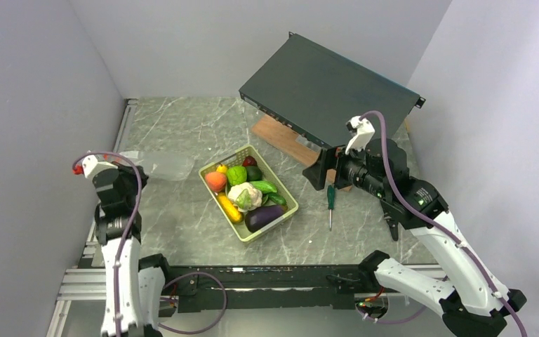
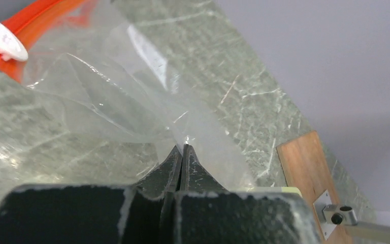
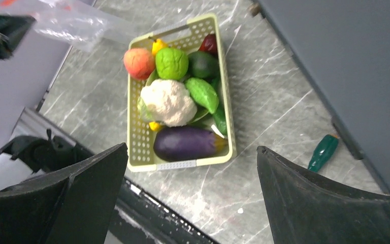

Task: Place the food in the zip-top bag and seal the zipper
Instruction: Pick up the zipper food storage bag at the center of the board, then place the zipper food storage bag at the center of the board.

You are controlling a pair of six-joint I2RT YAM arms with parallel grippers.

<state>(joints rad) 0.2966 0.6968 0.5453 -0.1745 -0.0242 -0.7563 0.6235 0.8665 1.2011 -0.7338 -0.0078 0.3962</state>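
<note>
The left gripper [image 2: 183, 150] was clamped shut on a fold of the bag [image 2: 111, 96], held at the basket's [image 3: 130, 127] 9 o'clock in the top view, zipper [image 2: 40, 15] at the bag's end away from the basket. The right gripper [image 3: 192, 150] was spread wide and empty at the basket's 3 o'clock. Peach [image 3: 138, 62], pepper [image 3: 171, 63], cauliflower [image 3: 167, 101], cucumber [image 3: 201, 94], eggplant [image 3: 183, 143] and corn [image 1: 229, 208] lay in the basket.
</note>
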